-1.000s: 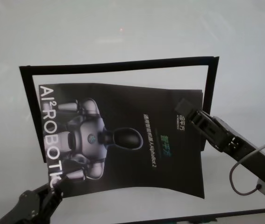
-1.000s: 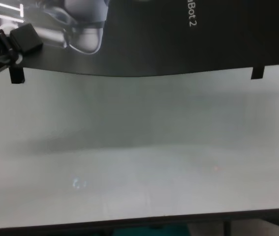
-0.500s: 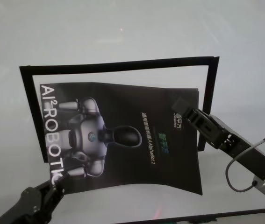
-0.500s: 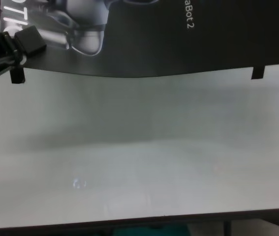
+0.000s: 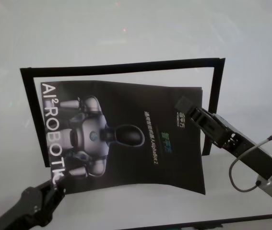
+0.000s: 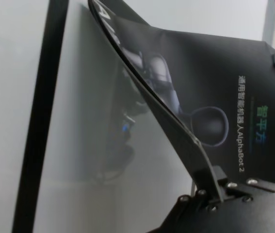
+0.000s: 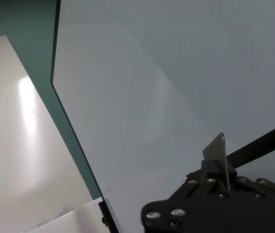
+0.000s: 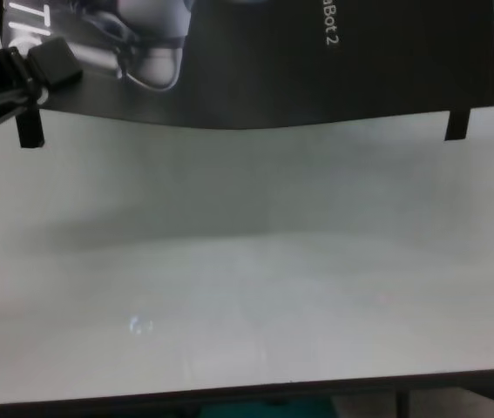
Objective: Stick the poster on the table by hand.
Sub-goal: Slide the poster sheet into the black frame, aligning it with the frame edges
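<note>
The poster (image 5: 126, 139), glossy black with a grey-white robot picture and white lettering, hangs slightly bowed above the table (image 5: 126, 33). My left gripper (image 5: 54, 186) is shut on its near left corner; this also shows in the chest view (image 8: 36, 68) and the left wrist view (image 6: 210, 180). My right gripper (image 5: 186, 108) is shut on the poster's right edge near the far corner; the right wrist view (image 7: 219, 162) shows the thin sheet edge between its fingers. The poster's near edge (image 8: 316, 78) sags in the chest view.
Narrow black tape strips lie on the table around the poster: one along the far side (image 5: 121, 68), one at the left (image 5: 32, 115), one at the right (image 5: 215, 96). The near ends of the side strips show below the poster's near corners. The table's dark front edge (image 8: 247, 394) is near.
Both grippers have carried the poster a little farther from me, toward the far strip. Its near edge now sits higher in the head and chest views. Both grips are unchanged.
</note>
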